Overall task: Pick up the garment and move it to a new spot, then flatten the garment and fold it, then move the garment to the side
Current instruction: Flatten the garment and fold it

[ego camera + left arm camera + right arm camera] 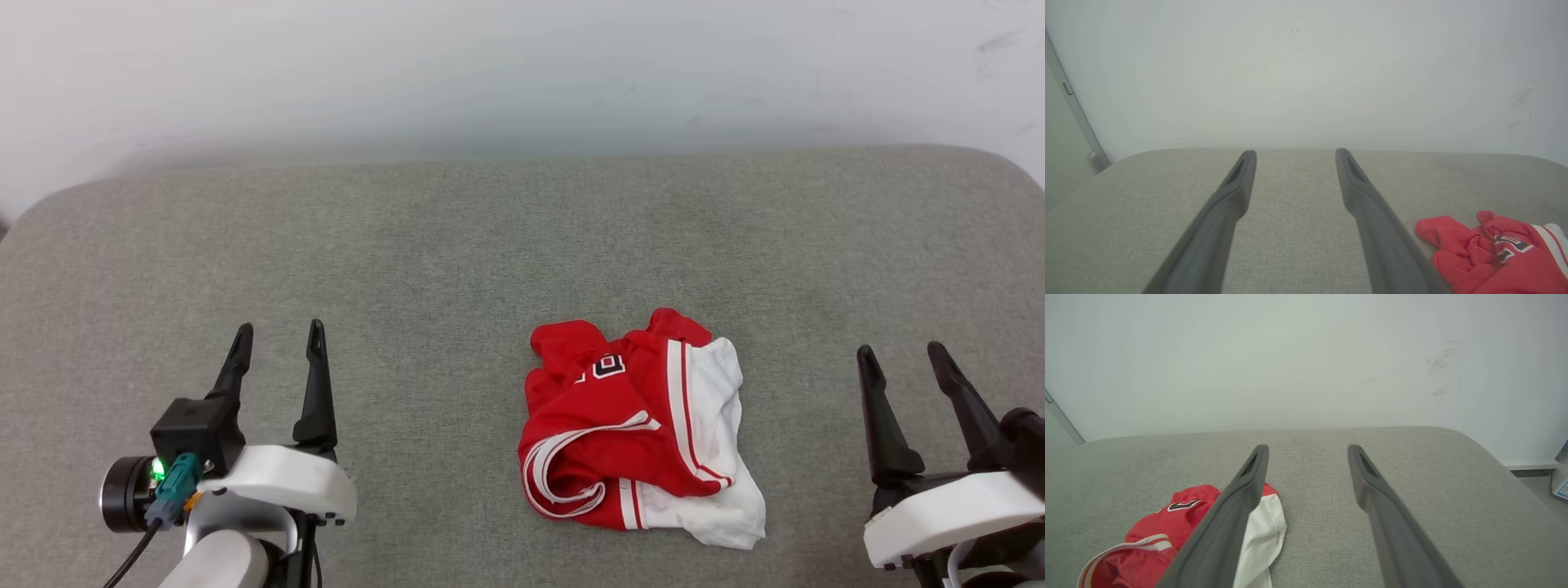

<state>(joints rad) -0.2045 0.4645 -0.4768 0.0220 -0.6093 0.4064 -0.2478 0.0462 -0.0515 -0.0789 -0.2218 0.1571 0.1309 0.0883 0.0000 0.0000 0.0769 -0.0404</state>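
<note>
The garment (637, 425) lies crumpled in a heap on the grey padded surface, a little right of centre: red cloth with white sleeve parts, striped trim and dark lettering on top. My left gripper (277, 341) stands open at the lower left, well clear of it, nothing between its fingers. My right gripper (902, 358) is open at the lower right, just beyond the heap's white edge. In the left wrist view the garment (1494, 253) sits to the right of the open left gripper (1295, 154). In the right wrist view the garment (1167, 531) lies left of the open right gripper (1307, 448).
The grey fabric surface (408, 245) has rounded corners and ends at a pale wall (522, 73) behind. A floor strip and a small box (1560, 486) show past its right edge.
</note>
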